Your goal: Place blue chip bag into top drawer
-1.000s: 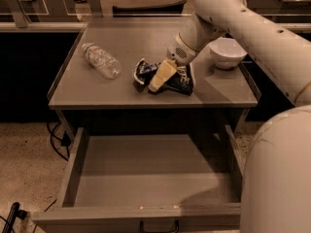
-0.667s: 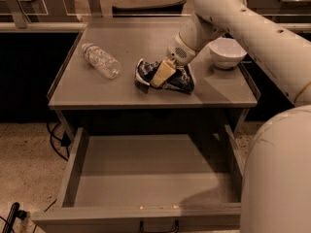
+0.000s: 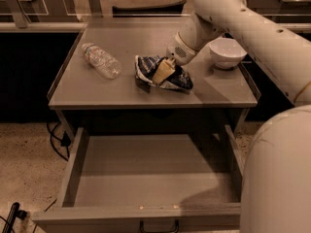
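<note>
The gripper point(image 3: 163, 72) is down on the bag point(image 3: 179, 80), its tan tip lying across the crumpled blue foil; whether it has closed on the bag cannot be told. The white arm point(image 3: 252, 25) reaches to it from the upper right. The bag lies on the table point(image 3: 97, 89), a little right of centre and near the front edge, touching the tabletop. To its left, well apart, a clear bottle point(image 3: 101, 60) lies on its side, cap toward the back left. To the right of the bag, near the table's right edge, stands a white bowl point(image 3: 227, 52), upright. Below the tabletop the drawer point(image 3: 146, 178) is pulled out toward the camera, its grey inside bare, with a dark handle point(image 3: 158, 225) at the middle of its front. Dark cables point(image 3: 56, 142) lie on the speckled floor at the left of the table leg.
</note>
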Tool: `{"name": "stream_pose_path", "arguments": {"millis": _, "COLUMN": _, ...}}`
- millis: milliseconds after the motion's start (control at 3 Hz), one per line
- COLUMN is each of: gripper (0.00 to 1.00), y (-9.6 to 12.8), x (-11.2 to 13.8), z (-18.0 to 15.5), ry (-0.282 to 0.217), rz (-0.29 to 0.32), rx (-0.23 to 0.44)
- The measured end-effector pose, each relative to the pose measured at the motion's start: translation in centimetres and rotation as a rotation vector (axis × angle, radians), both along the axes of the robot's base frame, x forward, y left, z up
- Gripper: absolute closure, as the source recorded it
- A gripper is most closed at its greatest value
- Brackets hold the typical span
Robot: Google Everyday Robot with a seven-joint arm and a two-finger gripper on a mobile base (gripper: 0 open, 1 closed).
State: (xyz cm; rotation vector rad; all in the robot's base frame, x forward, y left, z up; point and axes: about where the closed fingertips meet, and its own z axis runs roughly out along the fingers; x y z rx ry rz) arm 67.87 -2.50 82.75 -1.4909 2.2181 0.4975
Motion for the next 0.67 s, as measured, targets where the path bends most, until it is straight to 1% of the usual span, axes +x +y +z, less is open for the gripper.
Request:
{"name": "stream_pose_path", "arguments": {"millis": 333, "gripper": 1.00, "y": 0.00, "x": 0.00, "z": 0.15, "ry": 0.000, "rz": 0.000, "rx": 0.000}}
{"name": "stream_pose_path", "arguments": {"millis": 667, "gripper": 1.00, "y": -0.02, "x": -0.01, "z": 0.29, "ry": 0.000, "rz": 0.000, "rx": 0.000}}
